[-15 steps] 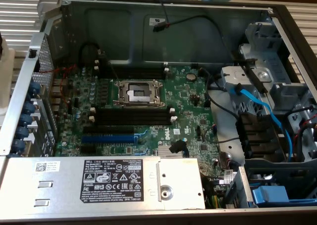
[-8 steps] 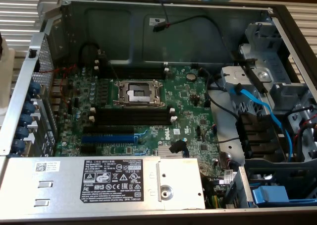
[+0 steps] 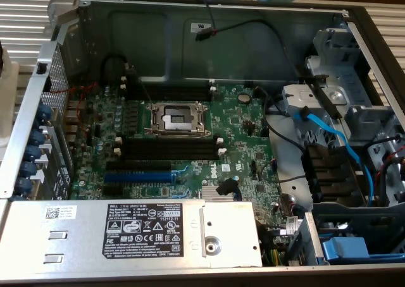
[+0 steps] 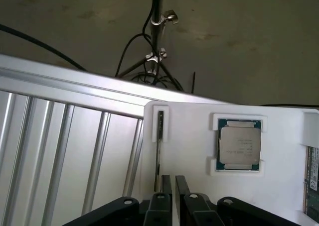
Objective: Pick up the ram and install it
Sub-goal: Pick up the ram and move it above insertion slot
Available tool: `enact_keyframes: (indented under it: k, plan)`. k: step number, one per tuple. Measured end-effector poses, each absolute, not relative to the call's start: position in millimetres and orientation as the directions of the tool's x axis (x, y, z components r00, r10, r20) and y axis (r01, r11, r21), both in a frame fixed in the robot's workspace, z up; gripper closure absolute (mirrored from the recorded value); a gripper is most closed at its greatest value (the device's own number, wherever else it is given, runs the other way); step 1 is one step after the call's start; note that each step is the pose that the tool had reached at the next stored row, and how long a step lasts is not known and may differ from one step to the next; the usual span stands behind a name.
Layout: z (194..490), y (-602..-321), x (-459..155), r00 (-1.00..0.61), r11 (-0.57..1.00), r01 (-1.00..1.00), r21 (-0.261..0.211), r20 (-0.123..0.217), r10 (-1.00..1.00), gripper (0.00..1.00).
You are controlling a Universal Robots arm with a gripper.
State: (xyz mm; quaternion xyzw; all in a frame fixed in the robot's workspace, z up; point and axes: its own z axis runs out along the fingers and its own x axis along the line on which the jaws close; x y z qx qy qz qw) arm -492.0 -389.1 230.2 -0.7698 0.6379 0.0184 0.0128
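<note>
The ram (image 4: 160, 131) is a thin dark stick standing on its edge in a narrow slot of a white tray (image 4: 189, 136). My gripper (image 4: 173, 186) hovers over the tray at the near end of that stick. Its two black fingers (image 4: 167, 188) stand a narrow gap apart with nothing between them, and the stick runs just beside one of them. In the exterior view, the motherboard's long black slots (image 3: 168, 149) with white end clips lie below the processor socket (image 3: 176, 118), with nothing seated in them.
A processor chip (image 4: 239, 145) sits in its own tray pocket, and a green board (image 4: 311, 173) shows at the tray's edge. Ribbed metal rails (image 4: 65, 151) border the tray. Inside the case are a blue slot (image 3: 137, 174), a power supply (image 3: 126, 227) and blue cables (image 3: 335, 141).
</note>
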Motion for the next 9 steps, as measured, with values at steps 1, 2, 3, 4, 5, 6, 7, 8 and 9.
enact_keyframes:
  k: [1, 2, 3, 4, 5, 6, 7, 8, 9]
  plan:
    - [230.2, -389.1, -492.0, 0.186, -0.186, -0.983, 0.004, -0.045, -0.982, 0.76]
    - [230.2, -389.1, -492.0, 0.186, -0.186, -0.983, 0.004, -0.045, -0.982, 0.76]
    - [230.2, -389.1, -492.0, 0.186, -0.186, -0.983, 0.004, -0.045, -0.982, 0.69]
    - [230.2, -389.1, -492.0, 0.186, -0.186, -0.983, 0.004, -0.045, -0.982, 0.69]
    - [228.8, -389.1, -492.6, 0.186, -0.186, -0.983, 0.003, -0.045, -0.982, 0.69]
    - [227.6, -389.2, -492.6, 0.186, -0.186, -0.983, 0.004, -0.043, -0.982, 0.69]
    - [226.7, -389.1, -492.7, 0.186, -0.186, -0.983, 0.005, -0.040, -0.982, 0.69]
    - [225.4, -389.1, -492.7, 0.186, -0.186, -0.983, 0.005, -0.037, -0.982, 0.69]
    - [224.4, -389.2, -492.7, 0.186, -0.186, -0.983, 0.006, -0.035, -0.982, 0.69]
